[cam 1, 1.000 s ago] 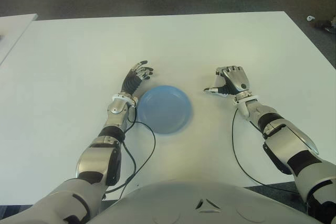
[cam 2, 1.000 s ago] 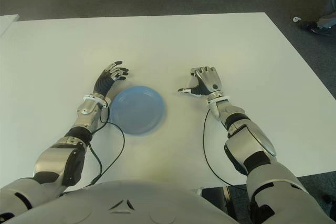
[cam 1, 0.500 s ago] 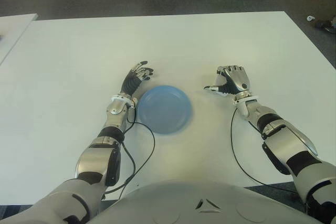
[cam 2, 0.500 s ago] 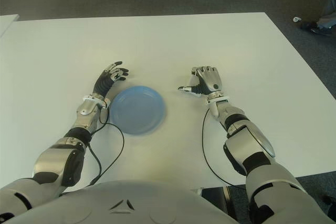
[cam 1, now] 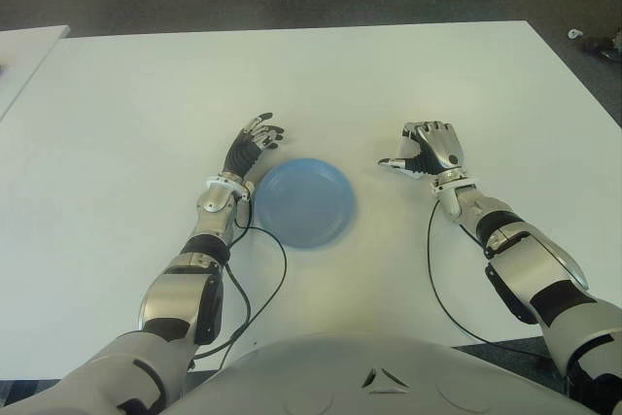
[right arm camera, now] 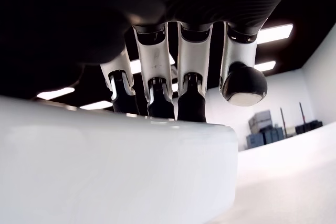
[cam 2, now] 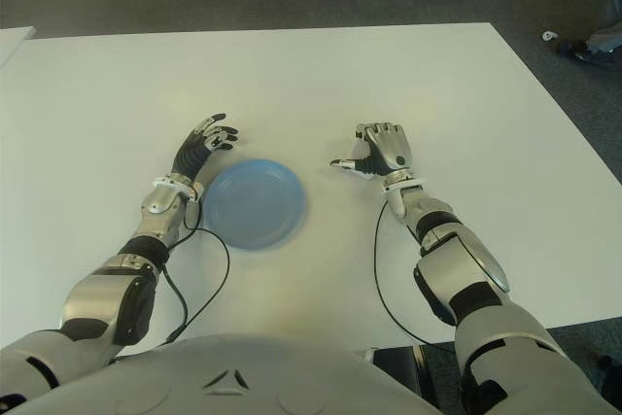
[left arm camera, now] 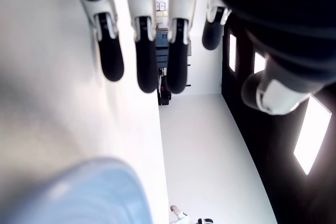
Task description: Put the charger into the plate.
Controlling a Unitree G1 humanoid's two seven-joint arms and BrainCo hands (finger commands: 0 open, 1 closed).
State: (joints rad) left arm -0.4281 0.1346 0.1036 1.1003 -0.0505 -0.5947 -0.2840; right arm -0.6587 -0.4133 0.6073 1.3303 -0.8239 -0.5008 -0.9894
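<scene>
The white surface (cam 1: 389,75) lies wide and bare around both arms, its far and right edges well away. The blue plate (cam 1: 303,201) sits between the hands. The left hand (cam 1: 253,141) shows just left of it, fingers stretched apart and holding nothing. Right of the plate, the right hand (cam 1: 428,150) is curled over the white charger (right arm camera: 105,166), fingers against its far side. Thin black cables (cam 1: 439,289) trail by both forearms. Since a second ago, almost nothing has shifted.

Left hand (cam 1: 255,139): forearm stretched forward, fingers spread loosely, empty.
Right hand (cam 1: 428,150): fingers curled downward over a white block.
</scene>
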